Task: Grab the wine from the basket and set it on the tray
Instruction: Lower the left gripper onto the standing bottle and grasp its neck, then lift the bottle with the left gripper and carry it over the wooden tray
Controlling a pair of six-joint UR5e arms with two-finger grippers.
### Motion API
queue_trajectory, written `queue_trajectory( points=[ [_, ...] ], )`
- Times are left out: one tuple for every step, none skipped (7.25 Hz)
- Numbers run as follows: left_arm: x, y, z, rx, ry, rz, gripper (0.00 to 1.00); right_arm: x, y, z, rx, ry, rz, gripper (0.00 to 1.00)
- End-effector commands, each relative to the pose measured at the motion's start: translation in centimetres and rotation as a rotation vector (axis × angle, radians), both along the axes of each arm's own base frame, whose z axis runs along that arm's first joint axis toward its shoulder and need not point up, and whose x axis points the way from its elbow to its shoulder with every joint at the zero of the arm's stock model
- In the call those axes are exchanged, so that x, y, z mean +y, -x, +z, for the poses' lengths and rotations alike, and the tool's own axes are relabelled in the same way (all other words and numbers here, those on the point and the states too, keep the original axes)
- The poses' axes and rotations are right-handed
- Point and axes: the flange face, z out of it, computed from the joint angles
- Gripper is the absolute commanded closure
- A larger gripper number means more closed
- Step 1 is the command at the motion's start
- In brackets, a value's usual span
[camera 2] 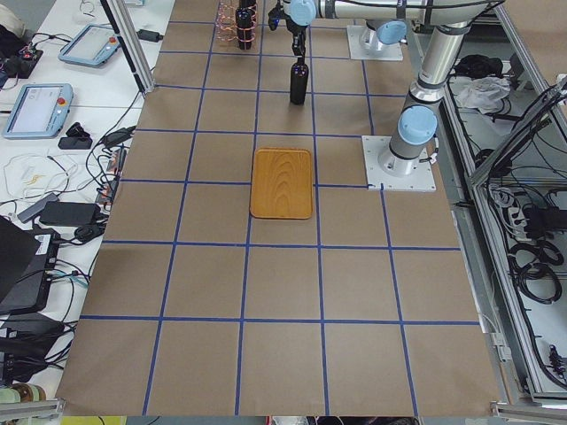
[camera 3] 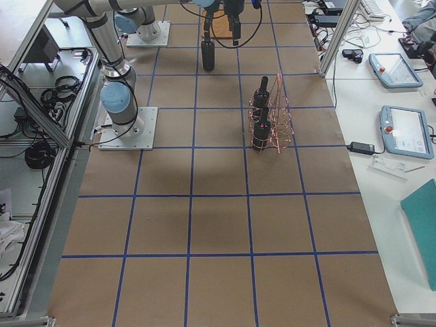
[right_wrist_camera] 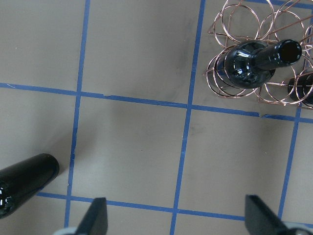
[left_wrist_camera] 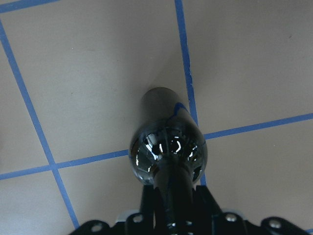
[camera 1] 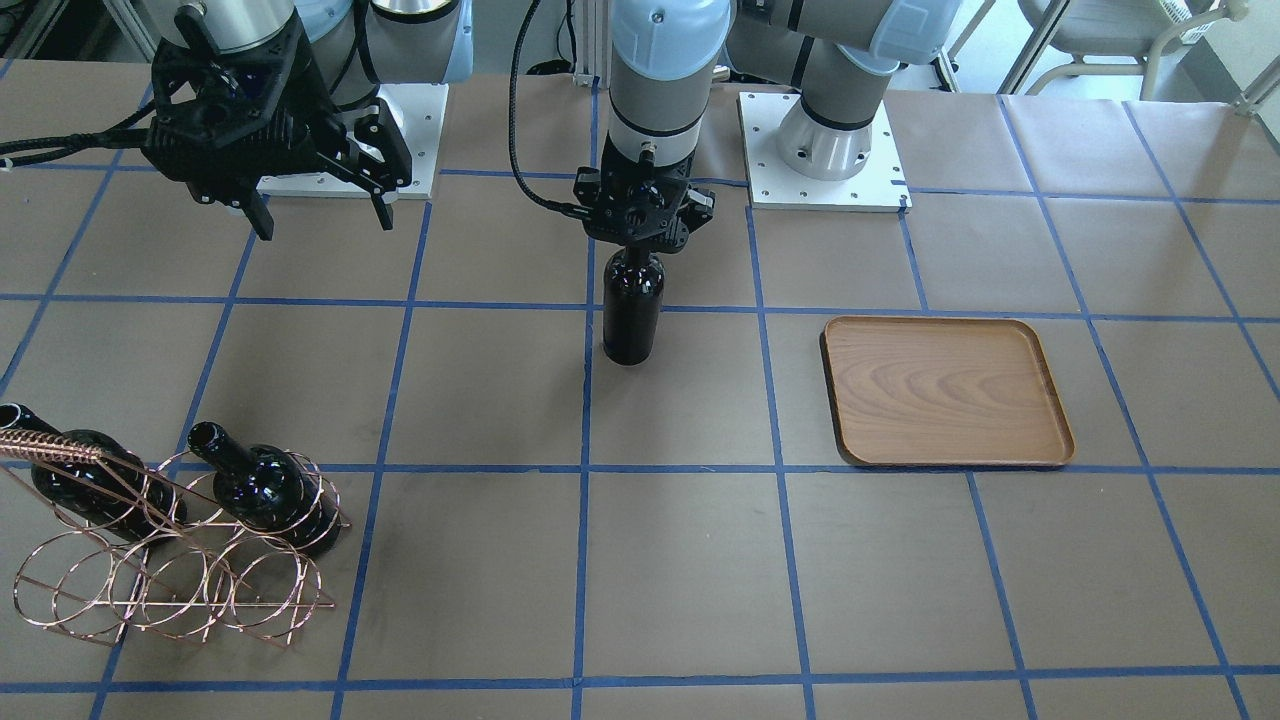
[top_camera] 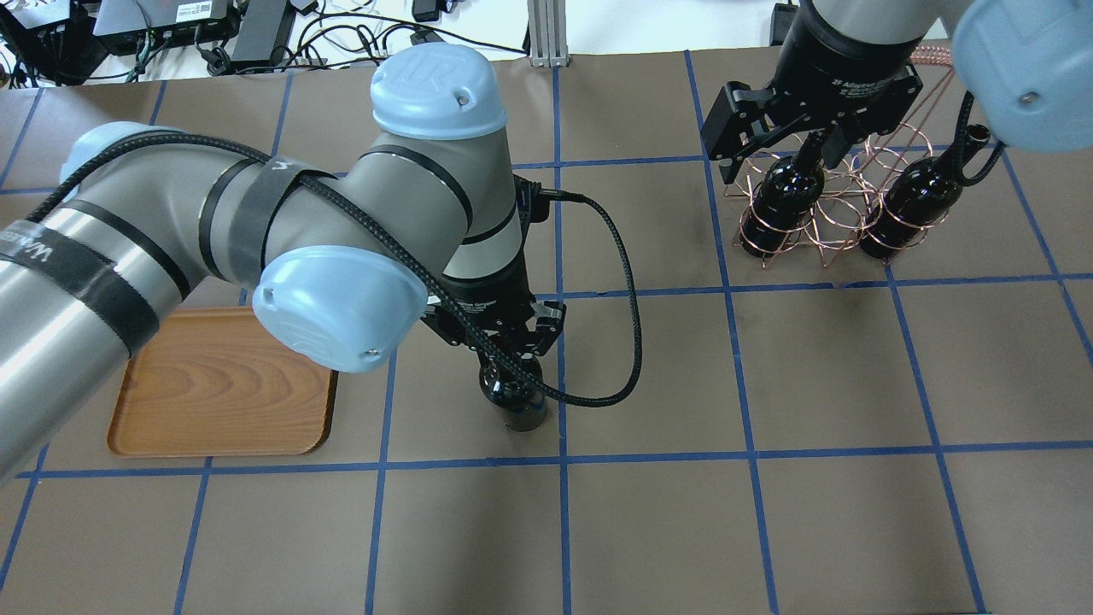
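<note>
Basket [camera 1: 180, 560] holds two bottles [camera 1: 265, 490] — left gripper [camera 1: 640, 240] clamps wine [camera 1: 632, 310] upright near tray [camera 1: 945, 392]; right gripper [camera 1: 325, 222] gapes, empty.

Brown paper-covered table [camera 1: 690, 580], blue tape grid [camera 1: 582, 560]; white side benches [camera 2: 84, 88] with teach pendants [camera 3: 407, 131] (cables [camera 3: 35, 154] alongside); chair [camera 1: 1100, 30] behind.

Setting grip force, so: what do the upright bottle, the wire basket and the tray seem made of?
Wine bottle: likely dark glass, glossy; sharp reflections on its shoulder.
Basket: thin metal wire, shiny copper tone.
Tray: apparently wood, matte; grain lines visible.
</note>
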Motion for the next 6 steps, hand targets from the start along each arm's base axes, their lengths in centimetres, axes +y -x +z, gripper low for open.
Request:
queue_trajectory(
  points=[
    [-2.4, -4.0, 4.4, -0.053, 0.049, 0.061, 1.00, 0.0, 0.0, 0.0, 0.003, 0.000, 0.000, 0.00],
    [-4.6, -7.4, 6.0, -0.067, 0.081, 0.080, 1.00, 0.0, 0.1, 0.0, 0.005, -0.002, 0.000, 0.00],
    [-6.8, -11.8, 7.8, -0.091, 0.117, 0.127, 1.00, 0.1, 0.1, 0.0, 0.006, 0.000, 0.000, 0.00],
    [-8.6, -17.1, 9.0, -0.103, 0.134, 0.158, 1.00, 0.0, 0.2, 0.1, 0.008, 0.005, -0.004, 0.00],
    [-9.3, -22.0, 9.9, -0.100, 0.141, 0.137, 1.00, -0.2, 0.5, -0.1, 0.008, 0.002, -0.013, 0.00],
    [-9.7, -26.8, 10.1, -0.107, 0.138, 0.153, 1.00, 0.0, 0.5, -0.3, 0.008, -0.008, -0.013, 0.00]
  ],
)
